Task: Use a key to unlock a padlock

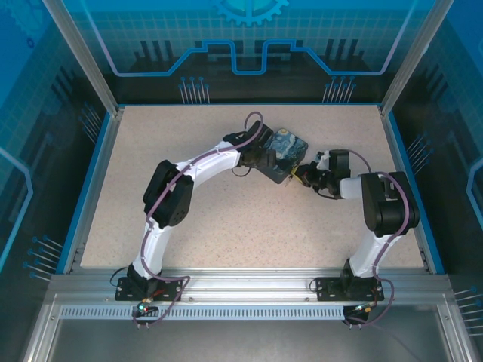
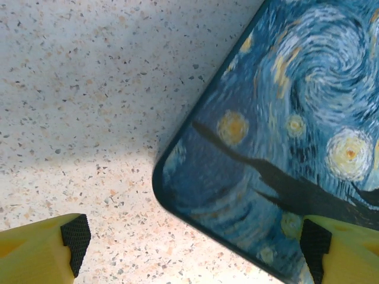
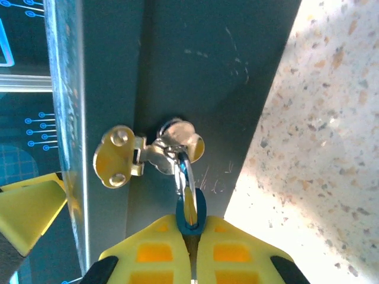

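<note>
Two holds matter: the right gripper (image 3: 193,244) pinches the padlock (image 3: 192,208) hanging at the box (image 3: 195,71) latch (image 3: 118,157); hold it level, and let the wide-open left gripper (image 2: 189,251) brace the box.

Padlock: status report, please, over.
Left gripper open over painted box corner. Right gripper shut on padlock, shackle through box hasp. No obstruction seen.

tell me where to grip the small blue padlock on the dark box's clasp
Grip the small bluish padlock by its body, from the end opposite its silvery shackle: that is threaded through the metal clasp, so only the body is free.
</note>
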Tool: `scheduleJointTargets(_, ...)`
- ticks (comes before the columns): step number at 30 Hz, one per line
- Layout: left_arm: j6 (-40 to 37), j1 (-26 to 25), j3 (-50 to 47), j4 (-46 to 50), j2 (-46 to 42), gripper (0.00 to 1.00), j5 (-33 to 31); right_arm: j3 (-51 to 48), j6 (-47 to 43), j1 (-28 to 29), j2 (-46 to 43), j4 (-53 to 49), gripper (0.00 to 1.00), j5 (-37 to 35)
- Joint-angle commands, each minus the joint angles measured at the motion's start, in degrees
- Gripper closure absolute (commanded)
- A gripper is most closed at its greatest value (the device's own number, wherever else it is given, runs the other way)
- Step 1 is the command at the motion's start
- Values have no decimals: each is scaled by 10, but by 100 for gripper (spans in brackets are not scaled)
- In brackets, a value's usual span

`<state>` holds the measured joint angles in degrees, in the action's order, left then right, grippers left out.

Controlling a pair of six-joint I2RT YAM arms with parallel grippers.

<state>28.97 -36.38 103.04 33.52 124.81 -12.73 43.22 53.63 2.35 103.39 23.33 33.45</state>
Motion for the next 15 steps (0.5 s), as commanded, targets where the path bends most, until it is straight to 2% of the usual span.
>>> scheduleJointTargets(1, -27, -3, 5, 73, 44, 7, -27, 34, -3, -23, -5, -23, 100, 0)
scheduleJointTargets(4, -28, -3, 5, 78, 53, 8, -24, 14, 39, -69, -21, -9, 100, -51)
scheduleJointTargets(7, -25, -3, 6, 75, 56, 9, -20, 42, 80, -73, 19, 46, 100, 20)
scheduleJointTargets(10, -25, -3, 8, 75, 55, 9, -21, 39, 53, -61, -4, 15, 100, 4)
scheduleJointTargets(15, -25, -1, 14, 76, 61, 9, -18, 48, -2, -56, -29, -65, 100, 36)
